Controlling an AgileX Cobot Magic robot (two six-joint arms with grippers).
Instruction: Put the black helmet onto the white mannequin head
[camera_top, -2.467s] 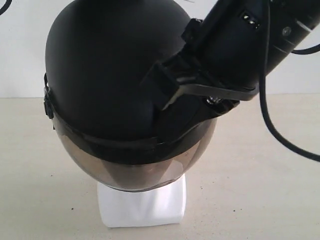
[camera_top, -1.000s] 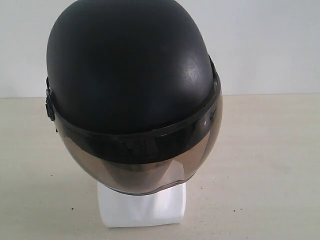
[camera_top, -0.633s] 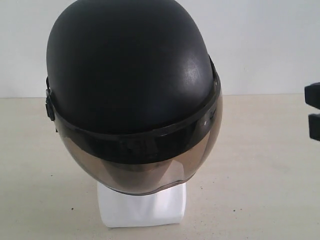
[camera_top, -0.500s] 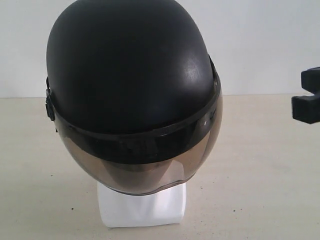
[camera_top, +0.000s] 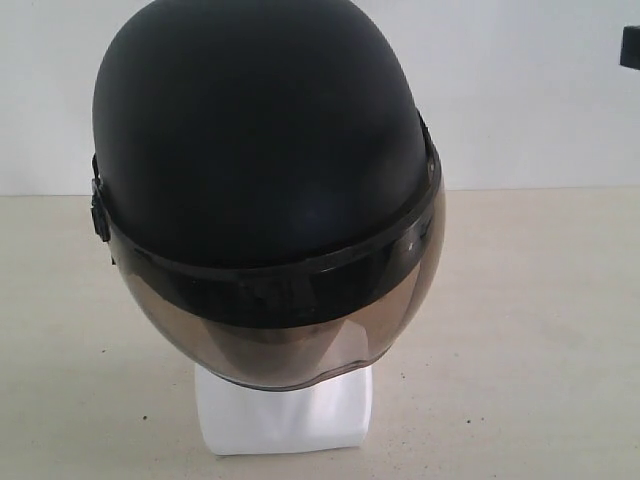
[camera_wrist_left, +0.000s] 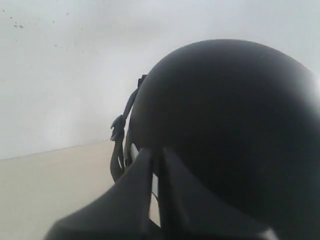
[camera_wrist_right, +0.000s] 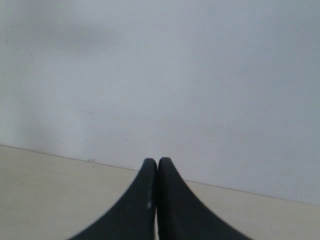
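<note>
The black helmet (camera_top: 260, 140) sits on the white mannequin head (camera_top: 285, 415), shell level and pulled well down. Its smoky visor (camera_top: 290, 340) hangs over the face, so only the blocky white neck base shows beneath it. That base stands on the pale surface (camera_top: 520, 330), forward of the far edge where the surface meets the wall (camera_wrist_right: 150, 75). Judged from how things lie, the placing itself looks done and the step in hand is clearing the arms. In the left wrist view the left gripper (camera_wrist_left: 156, 155) has its jaws pressed together with nothing between them. Its tips overlap the lower part of the helmet's shell in the view, beside a dangling strap (camera_wrist_left: 119, 150); whether they touch the shell cannot be told. The exterior view does not show this gripper at all, so whether it is behind the helmet or out of frame cannot be told either. The right gripper (camera_wrist_right: 157, 165) is likewise closed and empty, pointed at the bare wall above the surface's far edge, well apart from the helmet. A small dark piece (camera_top: 631, 46) at the upper right edge of the exterior view may belong to that arm. The next move calls for moving the left gripper away from the helmet without hooking the strap or nudging the shell askew, since the head looks free to tip.
</note>
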